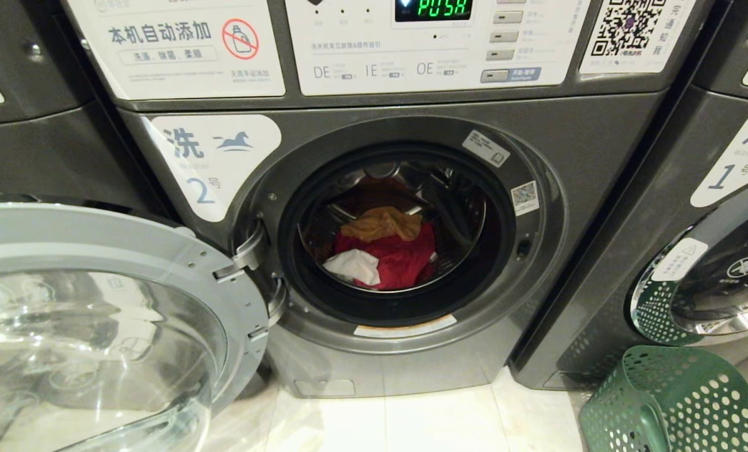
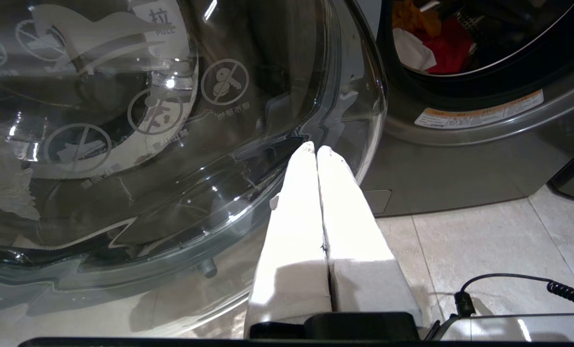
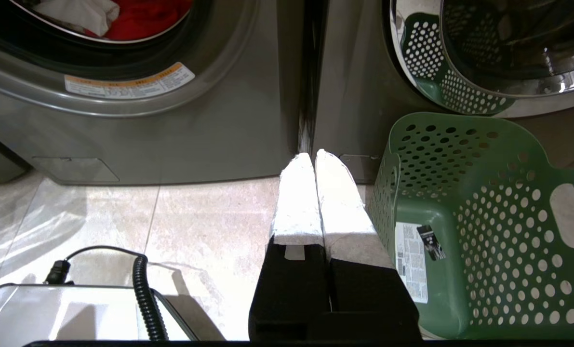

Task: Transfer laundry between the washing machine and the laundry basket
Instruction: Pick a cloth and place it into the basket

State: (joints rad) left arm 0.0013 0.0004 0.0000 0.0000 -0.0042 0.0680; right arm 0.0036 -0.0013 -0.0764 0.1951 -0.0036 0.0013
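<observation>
The floor (image 1: 411,420) here is made of pale, shiny tiles, and big dark grey machines stand in a row on it. From my head I see the washing machine (image 1: 374,370) with the blue 2 right in front of me. Its round glass door (image 1: 97,314) is swung wide open on my left. Inside the drum lies the laundry (image 1: 389,251): a yellow-orange piece on top, a red one under it, and a white one at the front. The machine marked 1 (image 1: 694,251) stands to my right, and the green laundry basket (image 1: 675,402) sits on the floor in front of it. My head cannot see my arms at all. My left wrist shows my left pincer (image 2: 315,148) closed tight with nothing in it, low down just beside the glass door. My right wrist shows my right pincer (image 3: 312,156) closed and empty too, near the crack between the two machines, with the basket just beside it. Only this view shows the white sticker (image 3: 414,262) on the basket bottom.
</observation>
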